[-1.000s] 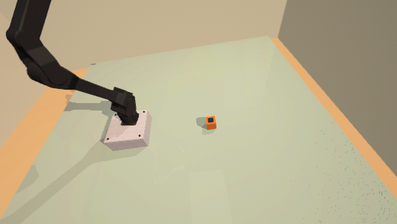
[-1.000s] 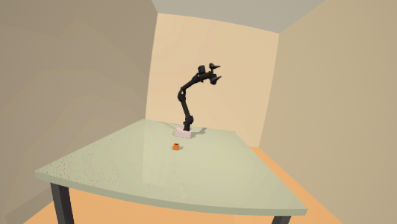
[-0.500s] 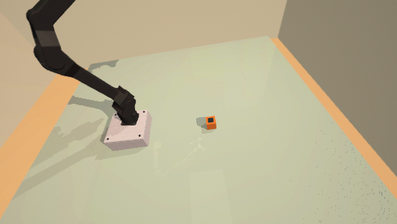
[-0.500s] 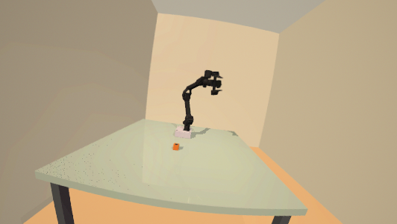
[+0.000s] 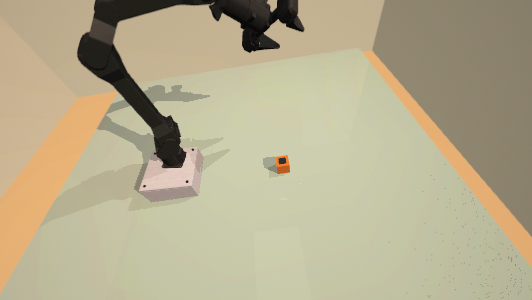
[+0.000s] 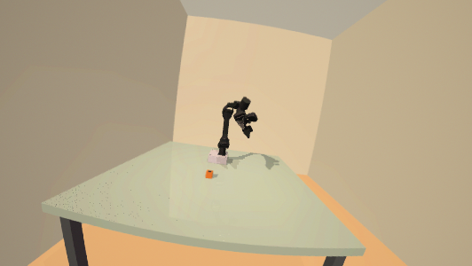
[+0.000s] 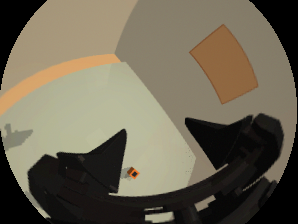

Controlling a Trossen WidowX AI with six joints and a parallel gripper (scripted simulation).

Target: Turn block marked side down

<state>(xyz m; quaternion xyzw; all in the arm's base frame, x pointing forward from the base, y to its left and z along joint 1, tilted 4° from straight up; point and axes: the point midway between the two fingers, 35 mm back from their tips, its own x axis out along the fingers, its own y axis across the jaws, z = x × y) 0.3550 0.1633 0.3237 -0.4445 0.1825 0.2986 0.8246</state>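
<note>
A small orange block (image 5: 283, 169) (image 6: 209, 176) (image 7: 133, 173) rests on the pale green table (image 5: 210, 250) (image 6: 275, 208). Its marked side, with a dark square (image 5: 282, 161), faces up in the top view. My gripper (image 5: 291, 39) (image 6: 252, 128) (image 7: 155, 125) is open, with nothing between its fingers. It hangs high above the table, well away from the block. In the wrist view the block shows low in the picture, just right of the left finger.
The arm stands on a pale pink base (image 5: 162, 176) (image 6: 213, 157), left of the block in the top view and behind it in the exterior view. Walls (image 5: 460, 100) (image 6: 248, 66) surround the table. The arm's shadows fall on the table near the base.
</note>
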